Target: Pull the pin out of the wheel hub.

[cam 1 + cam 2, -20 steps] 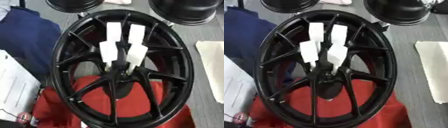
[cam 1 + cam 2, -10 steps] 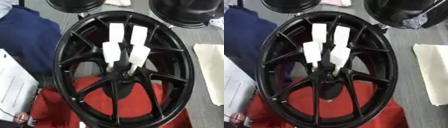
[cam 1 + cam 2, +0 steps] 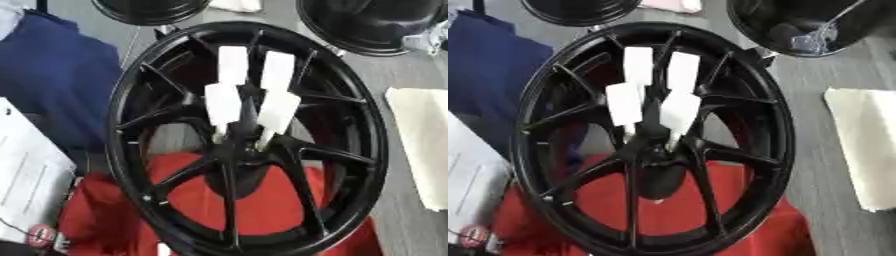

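Black and glossy, the wheel [image 3: 131,150] is filling most of both views, its rim lying over a red cloth [image 3: 271,205] that is showing through the lower spokes. The wheel hub [image 3: 236,147] is sitting at the middle, where the thin spokes are meeting, just above the top edge of the red cloth. Four white oblong pieces [image 3: 223,102] are lying over the upper spokes in two pairs and are narrowing down toward the hub, the lower pair almost touching it – whether they belong to a hand I cannot tell, so the hand's state is staying unreadable. The pin itself is not standing out against the dark hub. A blue cloth [image 3: 61,85] is spreading beside the wheel on the left, with white paper [image 3: 31,185] below it; a pale cloth [image 3: 868,150] is lying to the right on the grey worktop [image 3: 398,225]. Two more black round parts [image 3: 376,25] are resting along the far edge.
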Controlling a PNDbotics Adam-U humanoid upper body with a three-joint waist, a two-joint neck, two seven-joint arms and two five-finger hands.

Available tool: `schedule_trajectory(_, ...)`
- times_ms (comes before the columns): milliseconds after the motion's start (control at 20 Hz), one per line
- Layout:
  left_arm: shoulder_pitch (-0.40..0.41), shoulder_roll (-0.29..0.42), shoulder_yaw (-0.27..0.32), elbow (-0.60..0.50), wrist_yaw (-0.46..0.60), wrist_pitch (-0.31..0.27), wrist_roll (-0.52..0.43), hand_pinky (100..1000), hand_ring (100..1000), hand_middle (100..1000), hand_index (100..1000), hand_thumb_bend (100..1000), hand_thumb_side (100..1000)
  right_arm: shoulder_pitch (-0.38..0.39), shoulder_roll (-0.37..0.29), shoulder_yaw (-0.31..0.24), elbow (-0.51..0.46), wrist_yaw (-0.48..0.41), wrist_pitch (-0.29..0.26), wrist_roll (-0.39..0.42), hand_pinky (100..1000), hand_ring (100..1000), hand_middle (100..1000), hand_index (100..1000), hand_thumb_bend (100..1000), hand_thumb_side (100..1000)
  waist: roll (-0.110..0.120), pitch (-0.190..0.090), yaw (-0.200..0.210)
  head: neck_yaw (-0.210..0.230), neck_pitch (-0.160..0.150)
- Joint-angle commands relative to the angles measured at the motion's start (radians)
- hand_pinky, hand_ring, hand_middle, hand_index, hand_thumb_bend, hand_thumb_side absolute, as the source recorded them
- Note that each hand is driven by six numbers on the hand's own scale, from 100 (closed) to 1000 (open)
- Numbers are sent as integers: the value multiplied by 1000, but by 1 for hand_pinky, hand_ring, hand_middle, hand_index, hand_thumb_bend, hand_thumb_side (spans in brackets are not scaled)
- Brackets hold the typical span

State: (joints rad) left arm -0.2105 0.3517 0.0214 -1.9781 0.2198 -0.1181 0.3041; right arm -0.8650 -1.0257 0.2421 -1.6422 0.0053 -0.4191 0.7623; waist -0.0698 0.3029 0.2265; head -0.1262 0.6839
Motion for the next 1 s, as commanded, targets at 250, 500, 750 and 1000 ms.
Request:
schedule_trajectory(250,-11,26,-2,-22,7,-1,-7,766,804,698,754,225,712,-53,12,55,46,25,-159,145,852,915,754,799,100,316,5,-19,1,-2,-4)
schedule_trajectory(500,-15,26,-4,-22,11,1,-10,766,805,699,754,226,712,-51,14,92,36,18,-210,145,854,919,758,819,100,206,0,-22,6,5,0)
schedule_trajectory(750,-18,22,-7,-22,15,2,-13,765,806,699,754,227,712,-60,25,95,56,13,-227,145,853,920,757,818,100,209,-2,-24,7,6,3)
schedule_trajectory(1000,-19,21,-7,-22,17,2,-14,765,807,700,754,227,713,-84,46,108,90,40,-220,145,846,918,758,823,115,284,-3,-23,13,2,8)
